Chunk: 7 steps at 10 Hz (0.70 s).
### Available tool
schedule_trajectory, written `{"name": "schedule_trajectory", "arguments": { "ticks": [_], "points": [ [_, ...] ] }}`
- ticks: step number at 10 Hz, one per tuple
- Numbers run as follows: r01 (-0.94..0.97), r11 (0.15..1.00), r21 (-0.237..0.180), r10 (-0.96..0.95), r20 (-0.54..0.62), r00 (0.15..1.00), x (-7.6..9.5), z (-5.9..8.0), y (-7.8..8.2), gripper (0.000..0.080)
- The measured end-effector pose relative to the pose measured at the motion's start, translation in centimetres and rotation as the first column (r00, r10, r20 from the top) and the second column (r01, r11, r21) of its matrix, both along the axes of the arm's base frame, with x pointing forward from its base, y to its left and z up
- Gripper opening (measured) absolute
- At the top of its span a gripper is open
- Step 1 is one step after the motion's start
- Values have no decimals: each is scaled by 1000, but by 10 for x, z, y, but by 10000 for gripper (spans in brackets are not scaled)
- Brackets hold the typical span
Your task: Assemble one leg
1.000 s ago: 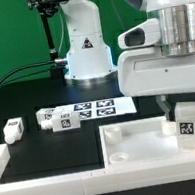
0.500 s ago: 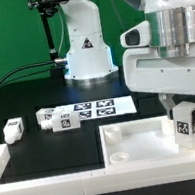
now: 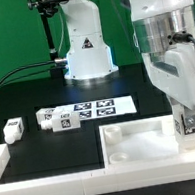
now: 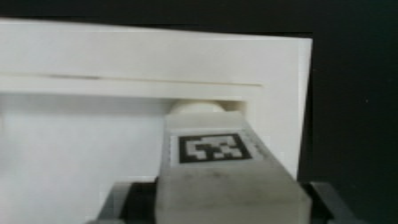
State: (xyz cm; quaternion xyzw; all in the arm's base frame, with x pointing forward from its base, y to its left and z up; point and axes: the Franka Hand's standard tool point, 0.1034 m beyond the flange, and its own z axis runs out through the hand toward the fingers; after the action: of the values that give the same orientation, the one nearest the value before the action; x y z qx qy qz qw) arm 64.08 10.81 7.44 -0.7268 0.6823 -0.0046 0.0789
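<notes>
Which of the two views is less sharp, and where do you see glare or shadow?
Wrist view: soft overall, the leg and its tag blurred, the white panel washed out by glare, with a thin shadow line along its ledge. Exterior view: sharper, evenly lit; the claw shows slight blur, and the marker board tags stay readable.
</notes>
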Motion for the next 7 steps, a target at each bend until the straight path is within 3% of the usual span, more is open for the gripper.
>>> {"name": "schedule_trajectory", "arguments": {
  "ticks": [1, 2, 3, 5, 6, 7],
  "points": [
    [-44, 999, -9, 44, -8, 999, -1, -1, 1, 291],
    [-161, 986, -40, 159, -49, 986, -4, 1, 6, 472],
    [-300, 952, -67, 298, -37, 954, 2, 6, 7, 589],
    [-638, 763, -101, 639, -27, 769, 3, 6, 6, 637],
    [-721, 685, -107, 722, -27, 691, 1, 4, 9, 646],
    [-737, 666, -111, 740, -29, 672, 1, 4, 8, 646]
  ]
}}
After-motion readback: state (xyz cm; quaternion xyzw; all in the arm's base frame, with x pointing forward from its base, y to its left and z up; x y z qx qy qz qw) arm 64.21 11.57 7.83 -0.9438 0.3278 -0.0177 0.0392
